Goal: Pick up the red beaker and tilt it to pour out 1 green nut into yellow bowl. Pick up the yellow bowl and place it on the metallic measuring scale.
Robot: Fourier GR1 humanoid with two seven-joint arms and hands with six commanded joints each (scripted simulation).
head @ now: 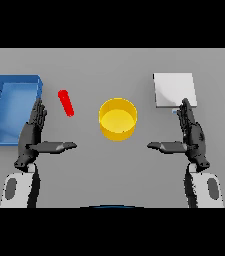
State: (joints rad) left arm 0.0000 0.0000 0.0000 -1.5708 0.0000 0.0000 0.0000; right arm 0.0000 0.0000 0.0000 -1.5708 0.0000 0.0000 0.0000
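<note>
The red beaker (pixel 66 102) is a thin red cylinder, leaning on the grey table left of centre. A yellow bowl (pixel 117 118) stands in the middle, and I cannot make out anything inside it. The metallic measuring scale (pixel 174 90) is a pale square plate at the back right. My left hand (pixel 33 134) hovers open below and left of the beaker, fingers straight and thumb pointing inward. My right hand (pixel 191 133) mirrors it, open, with its fingertips just over the scale's near edge. Neither hand touches anything.
A blue open bin (pixel 13 107) sits at the left edge of the table, beside my left hand. Bare grey table lies between my hands in front of the bowl.
</note>
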